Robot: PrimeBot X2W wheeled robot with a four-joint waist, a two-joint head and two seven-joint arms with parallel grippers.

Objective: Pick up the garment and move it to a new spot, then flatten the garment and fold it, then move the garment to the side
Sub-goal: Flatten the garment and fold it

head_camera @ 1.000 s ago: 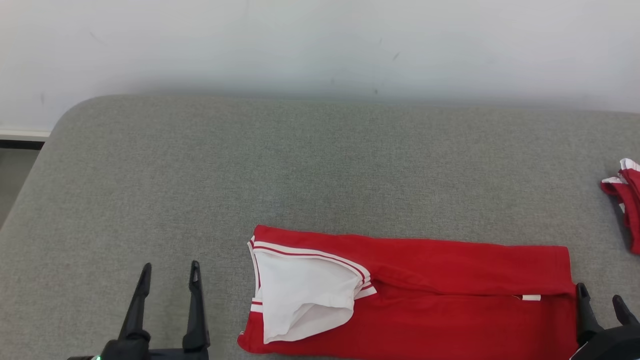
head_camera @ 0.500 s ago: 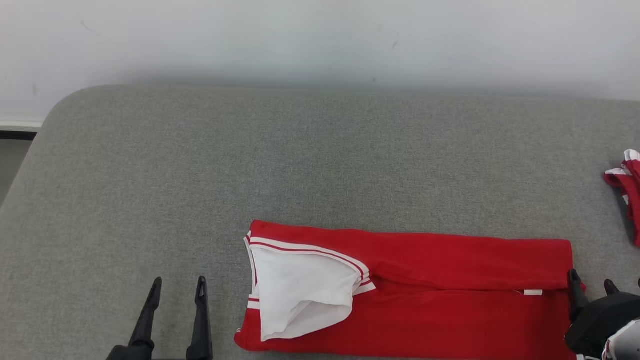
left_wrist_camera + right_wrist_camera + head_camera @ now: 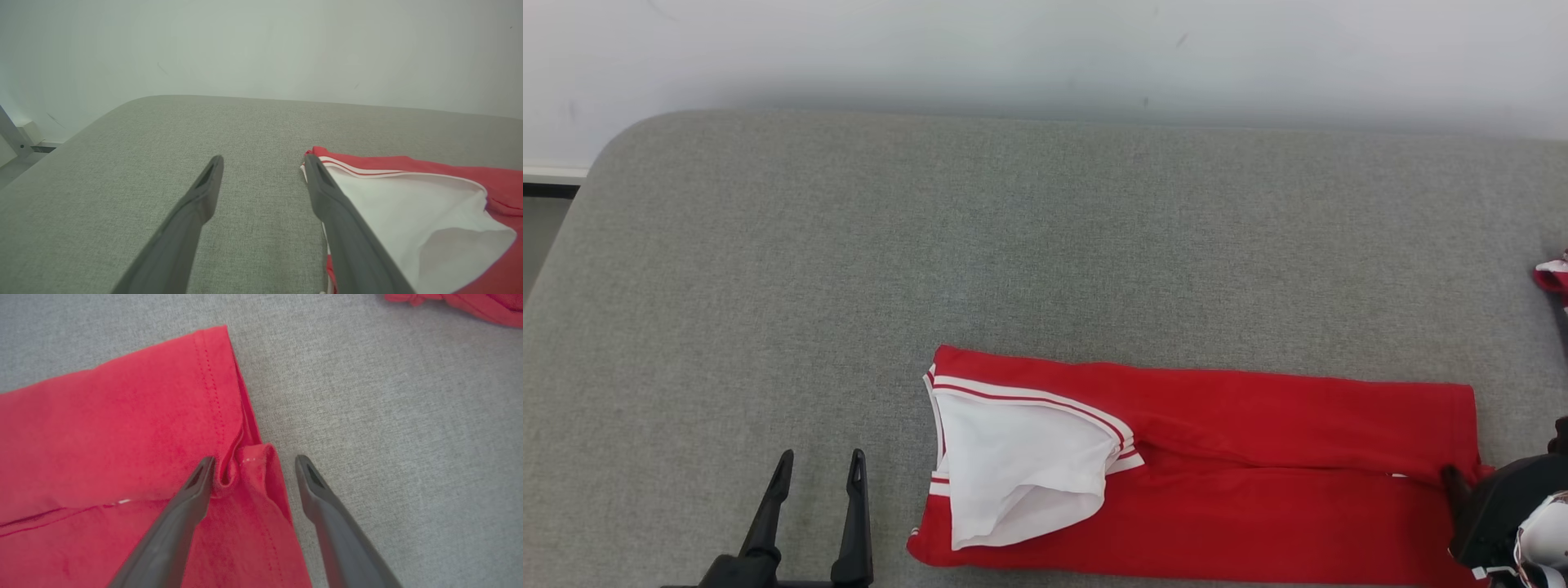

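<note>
The garment (image 3: 1258,490) is red with a white, red-striped collar (image 3: 1021,465) and lies folded into a long band on the grey cloth surface (image 3: 1013,245). My left gripper (image 3: 818,461) is open in the air above the bare cloth just left of the collar end. In the left wrist view its fingers (image 3: 204,192) are wide apart, with the garment (image 3: 412,204) beside the right one. My right gripper (image 3: 1503,453) is at the garment's right end. In the right wrist view it (image 3: 254,461) is open, straddling a bunched fold at the hem corner of the garment (image 3: 122,428).
A second red and white cloth (image 3: 1553,276) lies at the far right edge, also seen as a red cloth (image 3: 470,302) in the right wrist view. The surface's rounded left corner (image 3: 605,155) drops to the floor. A white wall (image 3: 1045,49) stands behind.
The head camera has shifted, so the whole picture sits differently. My right gripper has dropped toward the lower right corner, onto the garment's right edge. The left gripper has also dropped.
</note>
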